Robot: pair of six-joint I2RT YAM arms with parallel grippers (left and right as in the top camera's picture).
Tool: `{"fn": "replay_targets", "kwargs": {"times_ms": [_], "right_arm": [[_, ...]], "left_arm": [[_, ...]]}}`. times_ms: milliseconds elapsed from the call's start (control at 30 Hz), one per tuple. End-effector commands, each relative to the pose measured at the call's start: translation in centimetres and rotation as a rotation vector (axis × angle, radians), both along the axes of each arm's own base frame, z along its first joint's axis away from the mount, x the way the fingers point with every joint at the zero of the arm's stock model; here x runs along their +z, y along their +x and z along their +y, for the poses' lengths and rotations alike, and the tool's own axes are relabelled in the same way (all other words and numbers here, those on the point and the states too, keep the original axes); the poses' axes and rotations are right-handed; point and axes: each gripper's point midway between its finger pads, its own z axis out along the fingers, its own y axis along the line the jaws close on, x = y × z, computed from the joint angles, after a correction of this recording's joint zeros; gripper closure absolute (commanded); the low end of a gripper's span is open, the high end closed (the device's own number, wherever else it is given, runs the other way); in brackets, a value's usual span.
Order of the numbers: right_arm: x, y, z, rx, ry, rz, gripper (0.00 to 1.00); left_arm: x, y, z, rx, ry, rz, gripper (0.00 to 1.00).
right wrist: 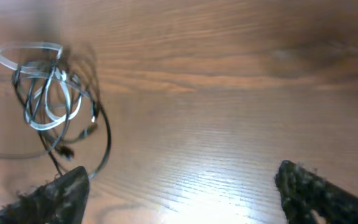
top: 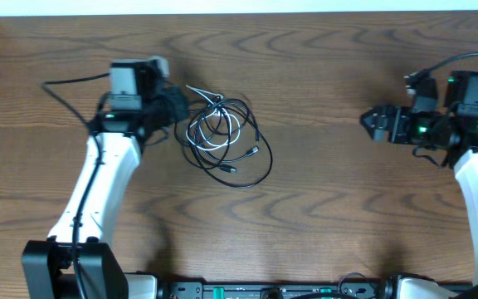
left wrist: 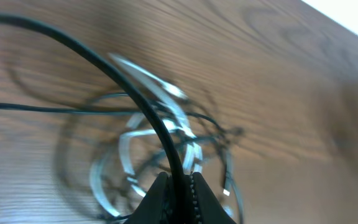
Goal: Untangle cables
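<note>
The cables (top: pixel 222 137), a loose knot of thin black cords looped around a white one, are lying on the brown wood-grain table (top: pixel 330 191) just beside my left gripper (left wrist: pixel 178 190), whose jaws are pinching together on one black strand (left wrist: pixel 174 163) at the knot's edge. My right gripper (right wrist: pixel 182 186) is hanging well apart from the knot, jaws spread wide with nothing between them. I am judging the job barely begun: no cord is lying free, and every loop is waiting to be drawn out.

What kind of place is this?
Probably a robot lab or test bench: a left robot arm and right robot arm at a wooden table, with tangled black and white cables on it.
</note>
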Motion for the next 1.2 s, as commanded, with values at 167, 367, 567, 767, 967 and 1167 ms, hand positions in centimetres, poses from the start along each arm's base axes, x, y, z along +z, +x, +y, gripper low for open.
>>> {"fn": "replay_targets", "kwargs": {"times_ms": [167, 367, 567, 767, 967, 1167], "right_arm": [[-0.5, 0.0, 1.2, 0.016, -0.038, 0.024, 0.01], [-0.8, -0.5, 1.3, 0.018, -0.036, 0.052, 0.01], [-0.7, -0.4, 1.4, 0.017, -0.034, 0.048, 0.01], [-0.7, -0.6, 1.6, 0.007, -0.009, 0.062, 0.01], [-1.1, -1.3, 1.7, 0.029, -0.021, 0.087, 0.01], [-1.4, -1.7, 1.5, 0.047, -0.041, 0.097, 0.01]], "left_arm": [[1.5, -1.5, -7.1, -0.197, 0.019, -0.060, 0.83], [1.5, -1.1, -7.3, -0.207, 0.032, -0.078, 0.79], [-1.0, -2.4, -8.8, -0.244, 0.056, -0.022, 0.69], [-5.1, -1.1, -9.7, -0.270, 0.119, 0.013, 0.66], [-7.1, 0.9, -10.3, -0.294, 0.135, -0.029, 0.66], [-5.1, 2.4, -10.0, -0.320, 0.205, -0.152, 0.66]]}}
